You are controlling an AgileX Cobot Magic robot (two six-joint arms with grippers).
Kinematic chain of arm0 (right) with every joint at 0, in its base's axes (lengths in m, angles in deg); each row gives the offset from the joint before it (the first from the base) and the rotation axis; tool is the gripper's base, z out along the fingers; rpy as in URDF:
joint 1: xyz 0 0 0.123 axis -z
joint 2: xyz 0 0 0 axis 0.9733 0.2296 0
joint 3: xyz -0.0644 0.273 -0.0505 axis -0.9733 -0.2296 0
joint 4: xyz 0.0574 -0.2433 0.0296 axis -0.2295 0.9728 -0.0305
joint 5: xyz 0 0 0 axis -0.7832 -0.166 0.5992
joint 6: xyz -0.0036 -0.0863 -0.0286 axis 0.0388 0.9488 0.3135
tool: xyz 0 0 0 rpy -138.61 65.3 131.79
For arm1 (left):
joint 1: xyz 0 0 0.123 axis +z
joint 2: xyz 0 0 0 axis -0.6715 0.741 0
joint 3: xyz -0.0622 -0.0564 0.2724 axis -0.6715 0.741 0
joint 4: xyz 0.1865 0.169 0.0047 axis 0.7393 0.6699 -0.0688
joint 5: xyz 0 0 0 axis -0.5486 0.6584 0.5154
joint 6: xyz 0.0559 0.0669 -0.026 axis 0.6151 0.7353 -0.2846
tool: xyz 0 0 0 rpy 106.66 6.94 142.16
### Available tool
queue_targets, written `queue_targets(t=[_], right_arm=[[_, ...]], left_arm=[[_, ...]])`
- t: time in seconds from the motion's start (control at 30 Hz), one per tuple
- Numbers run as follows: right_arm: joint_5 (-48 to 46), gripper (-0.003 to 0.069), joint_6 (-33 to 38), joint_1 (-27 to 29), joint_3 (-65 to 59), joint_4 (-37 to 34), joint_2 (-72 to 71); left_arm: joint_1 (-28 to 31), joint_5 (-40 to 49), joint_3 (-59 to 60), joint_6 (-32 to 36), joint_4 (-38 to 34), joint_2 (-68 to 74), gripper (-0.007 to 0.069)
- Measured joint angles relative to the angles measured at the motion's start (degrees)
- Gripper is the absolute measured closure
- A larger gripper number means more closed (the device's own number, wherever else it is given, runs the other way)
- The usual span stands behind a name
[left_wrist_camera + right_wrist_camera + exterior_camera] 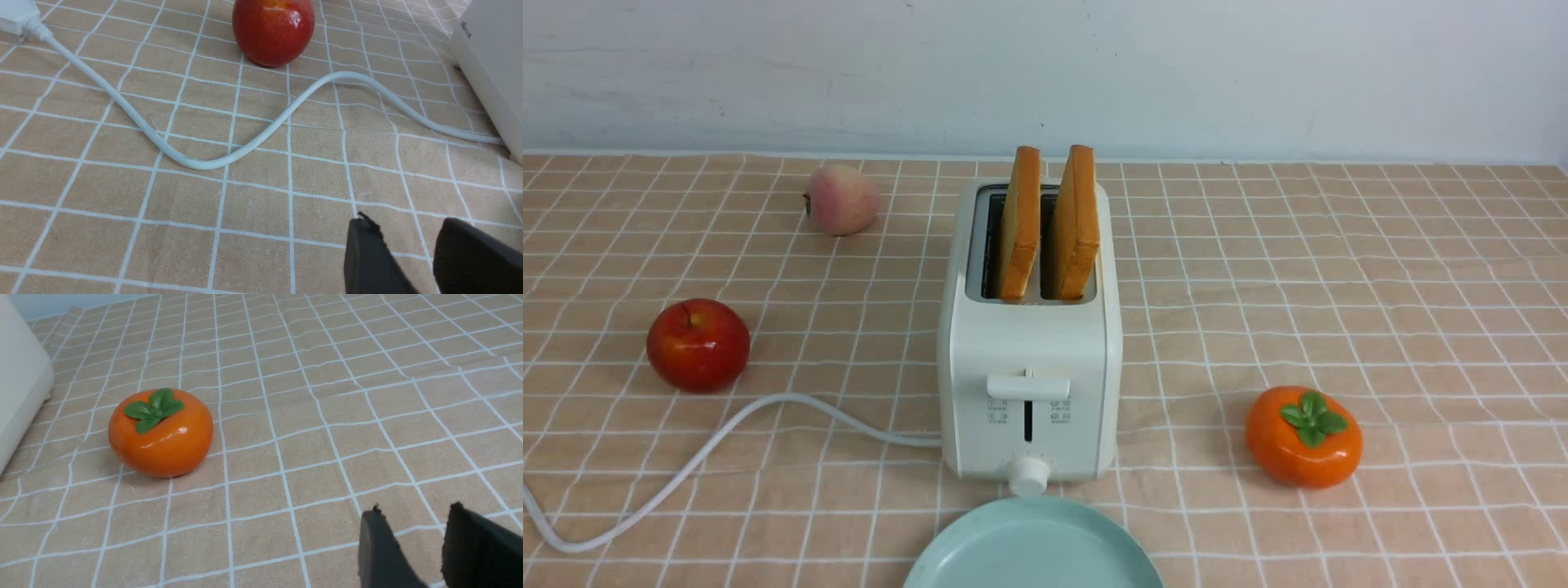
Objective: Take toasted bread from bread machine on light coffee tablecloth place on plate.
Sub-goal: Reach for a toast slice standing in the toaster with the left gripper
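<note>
Nearest is the plate [1033, 547], pale mint, cut off by the front view's lower edge, its far rim just before the knob [1028, 475] of the toaster [1029, 359]. That stands upright on the cloth [1339, 269], lever [1028, 385] at the top of its slot. Two toast slices stand on edge in the slots, sticking up above the top: left slice [1021, 224] and right slice [1076, 220], side by side, apart. The cord [727, 433] snakes from the toaster's left side, passing near a red apple [698, 344]. A peach [841, 199] lies further back on the left, a persimmon [1303, 436] to the toaster's right. The left gripper [406, 228] hangs over bare cloth near the cord, fingers parted, holding nothing. The right gripper [414, 516] is likewise parted and empty, well apart from the persimmon
</note>
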Motion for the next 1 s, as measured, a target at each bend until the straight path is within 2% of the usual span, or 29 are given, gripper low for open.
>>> queue_targets(t=[0.7, 0.8, 0.9, 0.93, 1.0], right_arm=[[0.0, 0.0419, 0.0, 0.0, 0.0, 0.0, 0.0], [0.0, 0.0419, 0.0, 0.0, 0.0, 0.0, 0.0], [0.0, 0.0419, 0.0, 0.0, 0.0, 0.0, 0.0], [0.0, 0.0419, 0.0, 0.0, 0.0, 0.0, 0.0], [0.0, 0.0419, 0.0, 0.0, 0.0, 0.0, 0.0]], left_arm=[[0.0, -1.4, 0.0, 1.1, 1.5, 0.0, 0.0386], [0.0, -5.0, 0.0, 0.2, -0.8, 0.0, 0.0386], [0.0, -14.6, 0.0, -2.4, -7.9, 0.0, 0.0386], [0.0, -14.6, 0.0, -2.6, -8.3, 0.0, 0.0386], [0.0, -24.9, 0.0, -4.7, -13.9, 0.0, 0.0386]])
